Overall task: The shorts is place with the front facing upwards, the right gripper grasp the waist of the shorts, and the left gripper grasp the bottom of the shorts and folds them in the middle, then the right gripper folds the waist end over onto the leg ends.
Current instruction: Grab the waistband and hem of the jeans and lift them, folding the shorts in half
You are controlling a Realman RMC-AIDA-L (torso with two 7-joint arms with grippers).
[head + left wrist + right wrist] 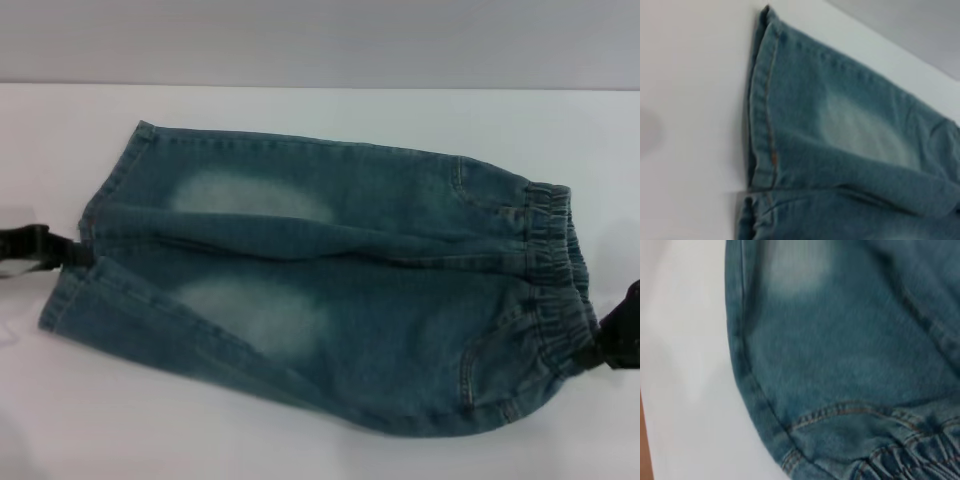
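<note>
head view shows left pincer (pixel 78 252) clenched on the shorts (pixel 330 290) leg ends (pixel 85 245), right pincer (pixel 592 345) clenched on the waist (pixel 555 270).

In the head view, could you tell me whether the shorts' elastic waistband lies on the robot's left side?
No, the gathered waistband lies at the right end of the shorts, beside the right gripper, with the leg hems at the left.

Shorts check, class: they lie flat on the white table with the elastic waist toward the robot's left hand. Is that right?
Not quite. The head view shows the waist of the shorts toward the right hand; the hems face the left hand. Nor do they lie flat: the near side is raised off the table.
</note>
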